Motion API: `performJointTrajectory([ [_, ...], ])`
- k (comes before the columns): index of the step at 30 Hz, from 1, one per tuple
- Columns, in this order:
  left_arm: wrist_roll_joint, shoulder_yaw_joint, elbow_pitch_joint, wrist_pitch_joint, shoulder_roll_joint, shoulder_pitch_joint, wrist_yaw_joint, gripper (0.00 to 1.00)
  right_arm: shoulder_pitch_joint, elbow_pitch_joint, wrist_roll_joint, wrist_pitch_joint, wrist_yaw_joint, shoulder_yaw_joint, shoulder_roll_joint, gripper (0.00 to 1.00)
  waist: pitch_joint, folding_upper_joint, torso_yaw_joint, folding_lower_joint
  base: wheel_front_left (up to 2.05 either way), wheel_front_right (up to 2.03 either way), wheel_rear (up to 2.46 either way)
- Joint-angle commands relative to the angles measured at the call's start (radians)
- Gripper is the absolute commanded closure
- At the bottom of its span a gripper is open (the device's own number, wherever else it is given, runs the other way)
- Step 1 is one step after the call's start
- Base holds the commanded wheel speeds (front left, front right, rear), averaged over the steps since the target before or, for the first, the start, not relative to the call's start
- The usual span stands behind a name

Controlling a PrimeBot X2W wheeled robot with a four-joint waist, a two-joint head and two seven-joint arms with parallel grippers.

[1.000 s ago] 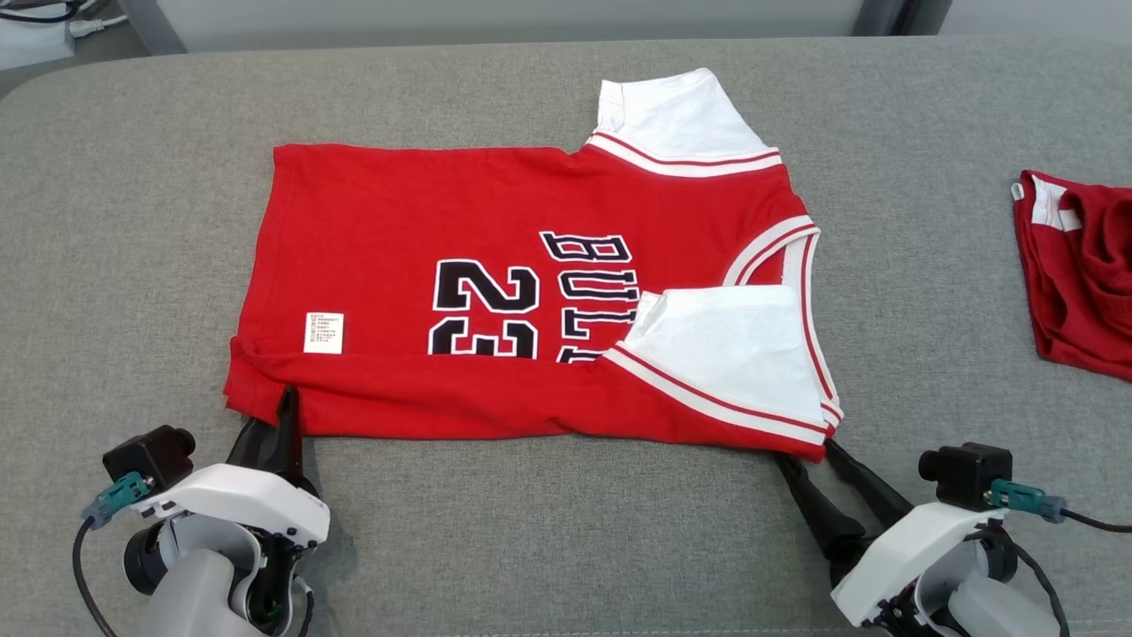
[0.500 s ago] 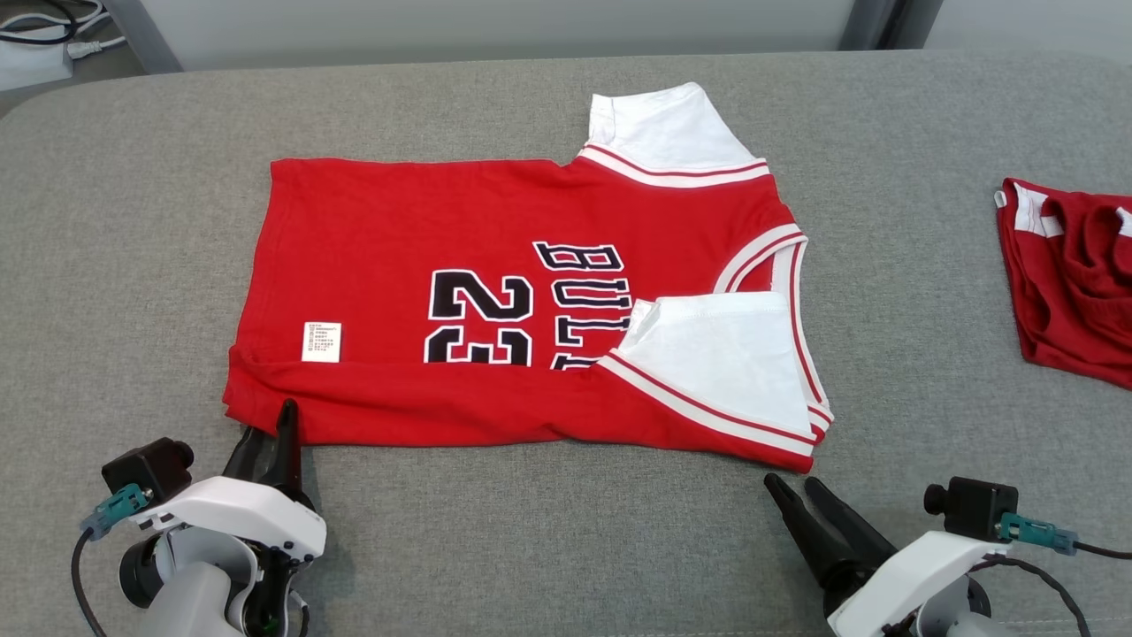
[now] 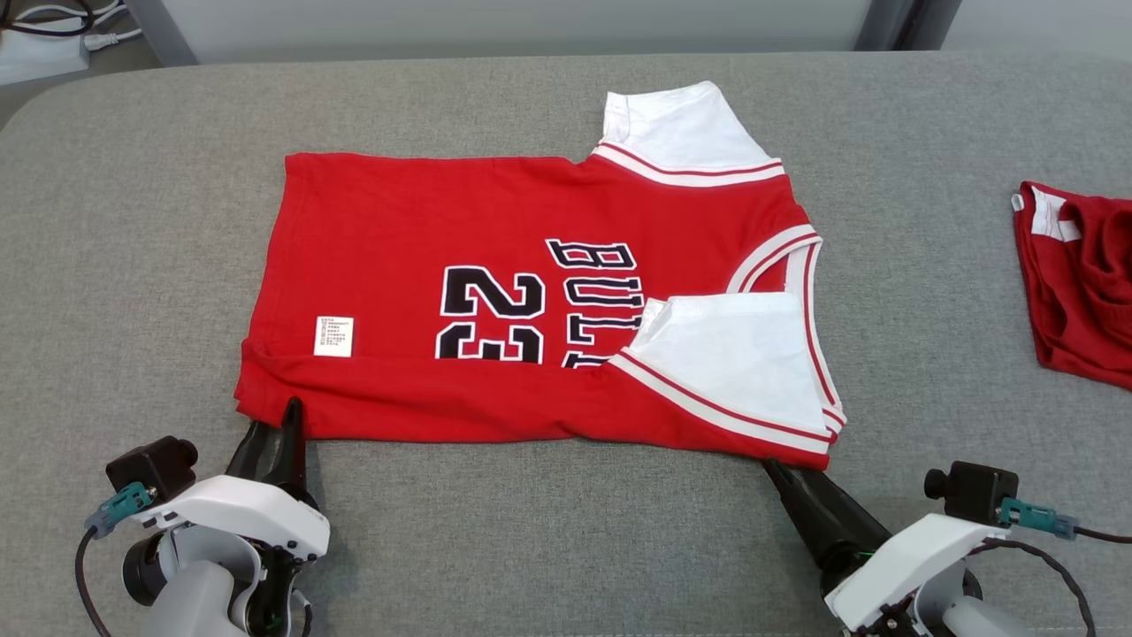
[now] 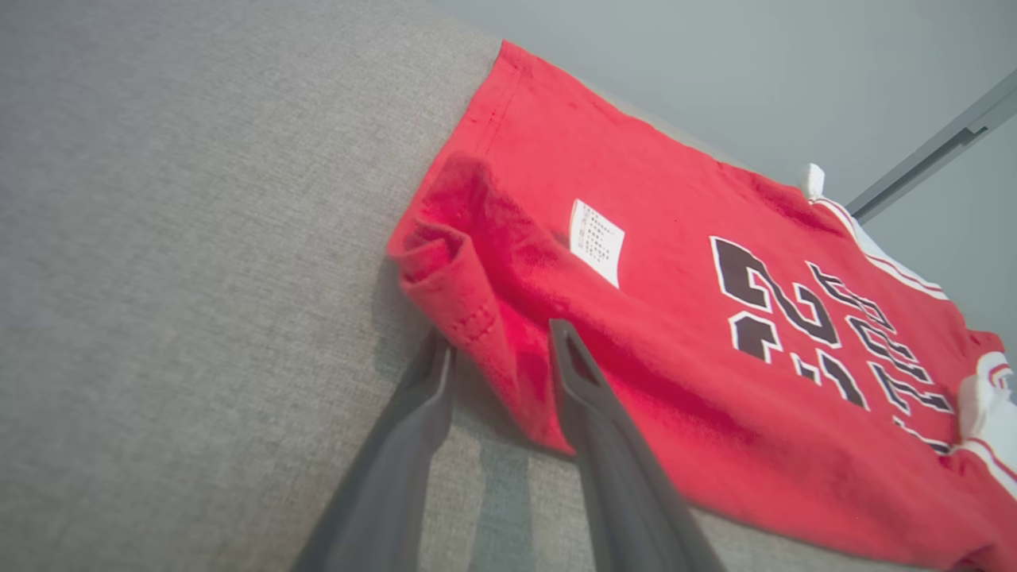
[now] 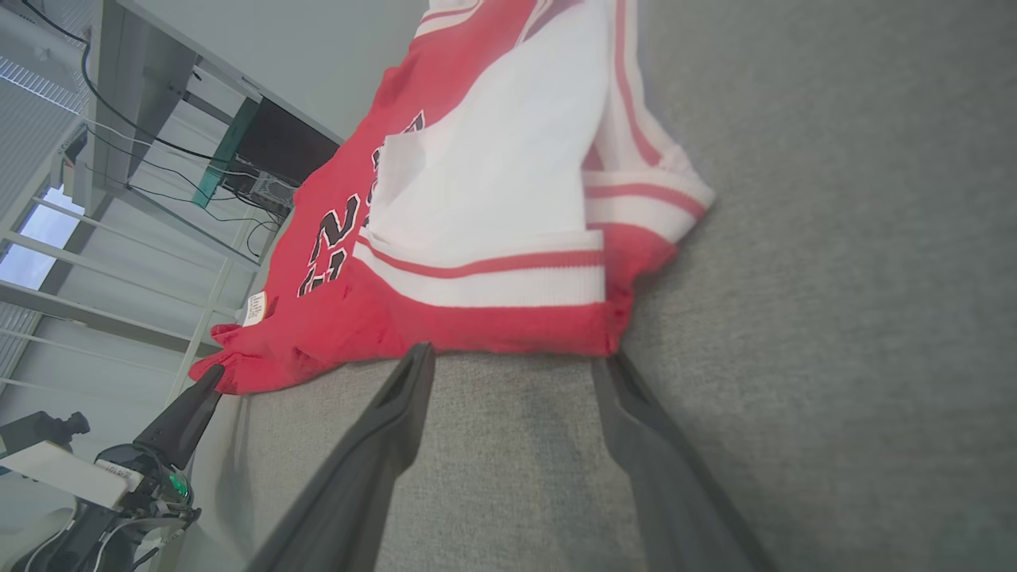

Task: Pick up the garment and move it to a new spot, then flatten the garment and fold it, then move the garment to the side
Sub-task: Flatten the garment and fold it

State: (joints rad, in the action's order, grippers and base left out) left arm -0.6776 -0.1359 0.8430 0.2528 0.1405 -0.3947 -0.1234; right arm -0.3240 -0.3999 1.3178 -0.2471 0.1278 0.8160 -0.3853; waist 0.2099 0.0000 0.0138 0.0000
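the red basketball jersey with white sleeves and a black "23" point(image 3: 398, 221) lay flat on the grey fabric-covered counter point(image 3: 133, 221), its hem toward my left and its neck toward my right. the near long edge was already turned over, and the near white sleeve point(image 3: 734, 354) was folded in on the chest.

over the last second my left hand point(image 4: 500, 342) stayed at the near hem corner, and its fingers eased a little further apart. in the left wrist view they stood open astride the rolled corner, one finger on the cloth and one on the counter. nothing was pinched between them.

my right hand point(image 5: 516, 357) changed more. half a second earlier its tips had stood clear of the jersey. now they were back at the near shoulder corner, spread wide, with one tip touching the red edge and the other just short of it. it held nothing either.

the jersey itself kept its place between the pictures; the small shift of the whole head view looked like my head moving.

i judged that the first fold was down and both hands were lining up on the near edge for the next one. i judged the bunched left corner likely to take a crooked grip. the crumpled dark red garment point(image 3: 1079, 283) lay well apart on the right.
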Motion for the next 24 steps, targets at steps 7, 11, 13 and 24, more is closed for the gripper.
performJointTrajectory([
  [7,0.004,0.023,-0.031,0.009,0.024,-0.006,-0.007,0.42,-0.009,0.005,-0.007,-0.014,0.003,-0.039,0.014,0.00,0.009,0.0000,0.001,0.0000,0.00,0.00,0.00],
  [11,0.000,0.019,-0.037,0.009,0.024,-0.009,-0.007,0.44,-0.010,-0.003,-0.017,-0.014,0.003,-0.066,0.031,0.00,0.017,0.0000,0.000,0.0000,0.00,0.00,0.00],
  [13,-0.001,0.017,-0.038,0.009,0.025,-0.010,-0.007,0.43,-0.012,-0.007,-0.024,-0.015,0.003,-0.071,0.040,0.00,0.021,0.0000,-0.001,0.0000,0.00,0.00,0.00],
  [24,-0.011,0.007,-0.041,0.009,0.027,-0.020,-0.007,0.69,-0.030,-0.021,-0.048,-0.015,0.003,-0.063,0.055,1.00,0.035,0.0000,0.000,0.0000,0.00,0.00,0.00],
])
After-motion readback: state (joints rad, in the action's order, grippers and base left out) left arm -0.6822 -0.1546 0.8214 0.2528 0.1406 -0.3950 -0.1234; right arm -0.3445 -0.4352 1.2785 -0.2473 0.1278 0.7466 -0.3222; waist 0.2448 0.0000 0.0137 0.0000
